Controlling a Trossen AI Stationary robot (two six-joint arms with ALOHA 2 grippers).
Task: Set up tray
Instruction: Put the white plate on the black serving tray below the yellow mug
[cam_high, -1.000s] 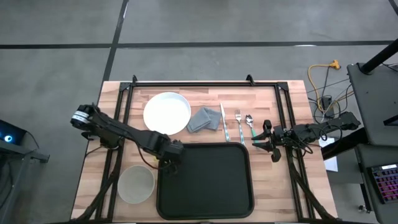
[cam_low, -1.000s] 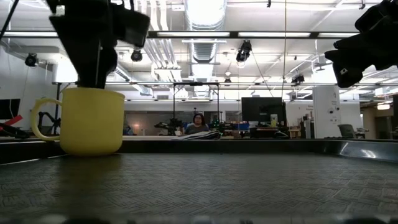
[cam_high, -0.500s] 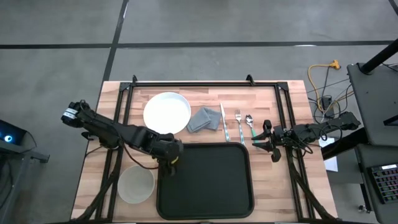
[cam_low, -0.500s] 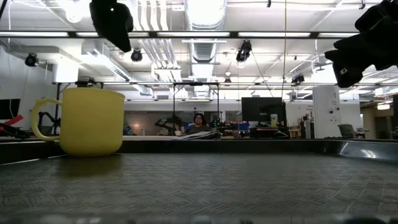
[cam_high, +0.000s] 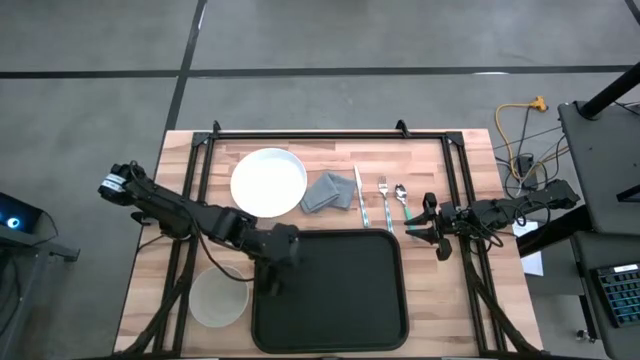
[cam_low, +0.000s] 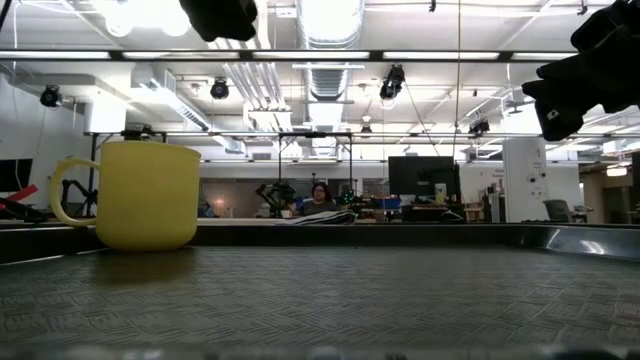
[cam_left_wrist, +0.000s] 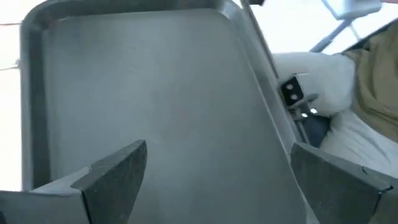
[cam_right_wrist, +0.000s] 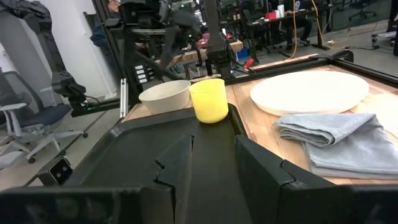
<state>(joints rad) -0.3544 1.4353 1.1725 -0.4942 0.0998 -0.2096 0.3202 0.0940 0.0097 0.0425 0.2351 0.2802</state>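
The black tray lies on the near middle of the table. A yellow mug stands upright on the tray's far left corner, and the right wrist view shows the mug too. In the high view my left arm hides it. My left gripper hangs open above that corner, clear of the mug, and shows at the top edge of the low view. Its wrist view shows only bare tray floor between the fingers. My right gripper waits open and level at the tray's far right corner.
Beyond the tray lie a round white plate, a folded grey cloth, and a knife, fork and spoon. A pale bowl stands left of the tray. A dark frame runs along the far edge.
My left gripper has risen from just above the mug to high over it, tipping its fingers up, rolling its wrist and drifting a little toward the tray's middle. It has stayed open. The mug stands where it was.
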